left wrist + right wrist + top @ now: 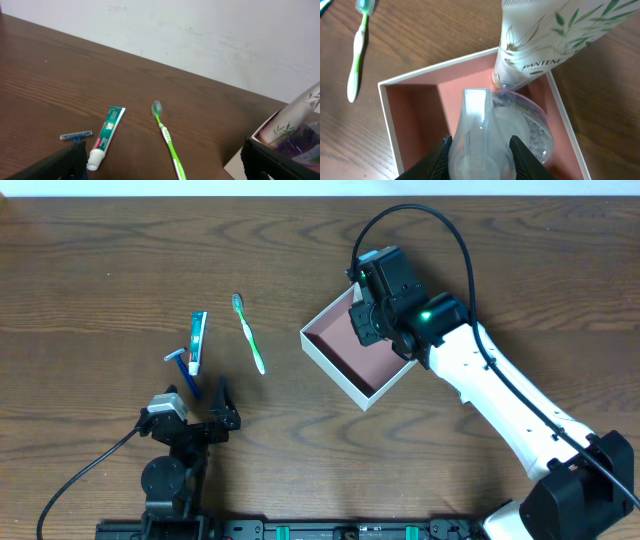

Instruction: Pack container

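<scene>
The right gripper (481, 152) clamps a clear plastic bottle (477, 115) over the square, white-walled container (345, 352), beside a glossy tilted tube (545, 35). Left of the container, the left gripper (208, 398) gapes empty.

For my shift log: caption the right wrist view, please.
Right pincer holds a clear bottle over the container, beside a Pantene tube.
</scene>
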`<state>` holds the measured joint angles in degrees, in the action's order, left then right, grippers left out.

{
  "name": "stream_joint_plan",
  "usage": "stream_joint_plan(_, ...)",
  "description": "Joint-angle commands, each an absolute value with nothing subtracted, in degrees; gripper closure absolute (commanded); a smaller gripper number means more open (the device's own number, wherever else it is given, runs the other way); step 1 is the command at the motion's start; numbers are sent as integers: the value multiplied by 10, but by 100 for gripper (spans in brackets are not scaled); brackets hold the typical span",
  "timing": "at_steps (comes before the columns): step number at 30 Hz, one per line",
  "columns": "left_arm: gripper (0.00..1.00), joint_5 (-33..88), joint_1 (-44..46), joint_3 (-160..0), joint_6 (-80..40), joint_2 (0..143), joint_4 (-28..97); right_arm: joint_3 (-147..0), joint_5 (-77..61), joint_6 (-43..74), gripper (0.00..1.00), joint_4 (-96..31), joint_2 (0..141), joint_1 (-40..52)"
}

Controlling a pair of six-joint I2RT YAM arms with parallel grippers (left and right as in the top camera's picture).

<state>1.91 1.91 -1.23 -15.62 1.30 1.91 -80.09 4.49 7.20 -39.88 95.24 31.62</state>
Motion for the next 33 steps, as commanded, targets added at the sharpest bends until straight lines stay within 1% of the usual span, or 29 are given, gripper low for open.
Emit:
stream_joint_plan(1, 2, 4, 16, -2, -150, 14, 41, -826, 56, 97, 95, -383, 952, 312)
stream_joint_plan(6, 2, 4, 16, -2, -151, 14, 41, -826, 56, 103, 90, -369, 952, 312)
stream_joint_plan(7, 2, 4, 16, -2, -151, 14, 41, -826, 57, 103, 87, -366, 952, 312)
stream_joint_plan(9, 2, 4, 16, -2, -151, 14, 41, -826, 58, 103, 78, -361, 953, 312)
stream_joint_plan(17, 2, 4, 16, -2, -150, 14, 41, -826, 71, 103, 76, -351, 967, 310)
stream_joint_plan(20, 2, 4, 16, -2, -150, 14, 41, -826, 76, 103, 73, -346, 970, 307)
stream_joint_plan(21, 2, 4, 16, -2, -151, 14, 41, -826, 76, 103, 70, -344, 971, 305)
stream_joint_plan(22, 2, 4, 16, -2, -151, 14, 41, -826, 76, 103, 65, -342, 971, 302)
stream_joint_plan(24, 2, 4, 16, -2, -151, 14, 41, -826, 76, 103, 50, -337, 971, 295)
stream_joint_plan(26, 2, 4, 16, -2, -150, 14, 41, -826, 76, 103, 45, -333, 971, 286)
stream_joint_plan(29, 2, 4, 16, -2, -151, 14, 41, -826, 75, 102, 33, -331, 971, 275)
stream_joint_plan(33, 2, 4, 16, -2, -151, 14, 41, -826, 75, 98, 33, -331, 971, 267)
